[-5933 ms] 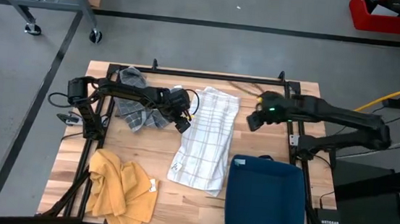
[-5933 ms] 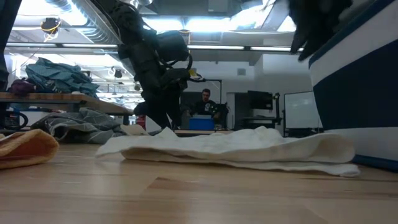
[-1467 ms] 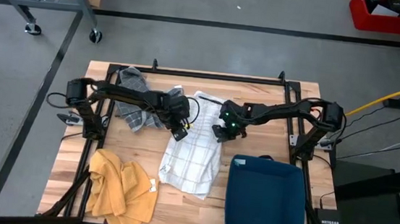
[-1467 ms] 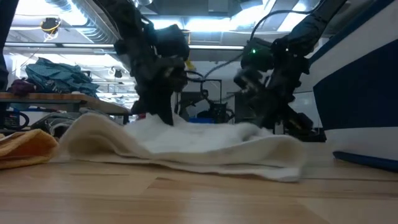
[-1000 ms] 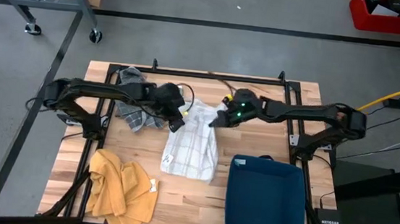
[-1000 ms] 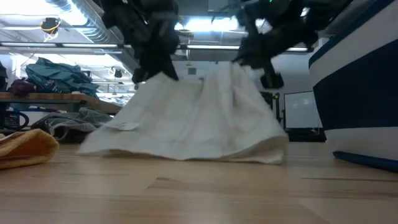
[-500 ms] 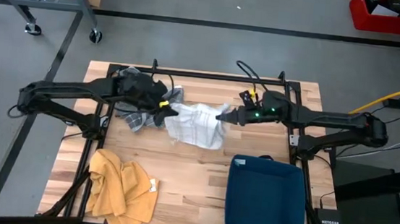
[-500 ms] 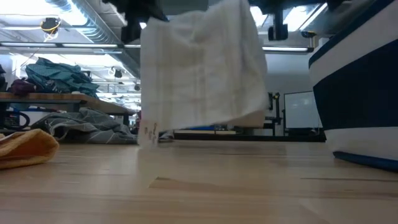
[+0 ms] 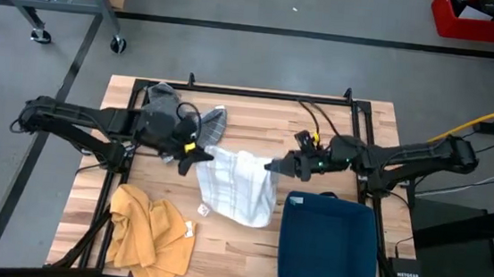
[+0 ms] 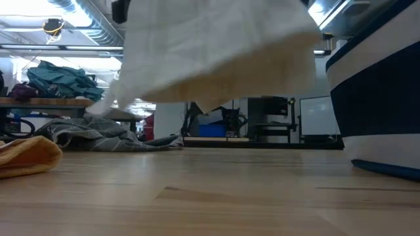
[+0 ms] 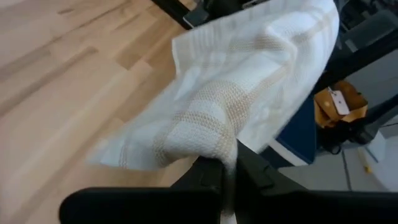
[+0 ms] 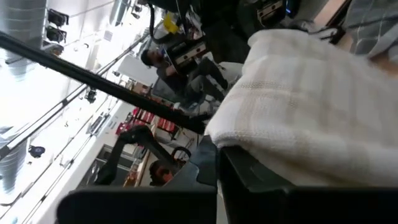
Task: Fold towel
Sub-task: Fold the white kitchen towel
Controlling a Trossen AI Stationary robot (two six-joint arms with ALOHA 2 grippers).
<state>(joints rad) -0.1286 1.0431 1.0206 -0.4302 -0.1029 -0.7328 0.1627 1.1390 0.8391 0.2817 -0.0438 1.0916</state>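
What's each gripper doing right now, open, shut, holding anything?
Left gripper: shut on one top corner of the white towel, lifted off the table.
Right gripper: shut on the towel's other top corner.

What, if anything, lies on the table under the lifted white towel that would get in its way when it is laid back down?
Nothing visible: the white towel hangs between both tools over bare table. The grey cloth, orange cloth and blue bin lie beside it.

L gripper (image 11: 227, 163) clamped on a corner of the white checked towel (image 11: 249, 93); cloth hangs clear above the wooden table (image 11: 56, 81). Blue bin (image 11: 298, 127) and a yellow cloth (image 11: 339, 106) lie beyond.
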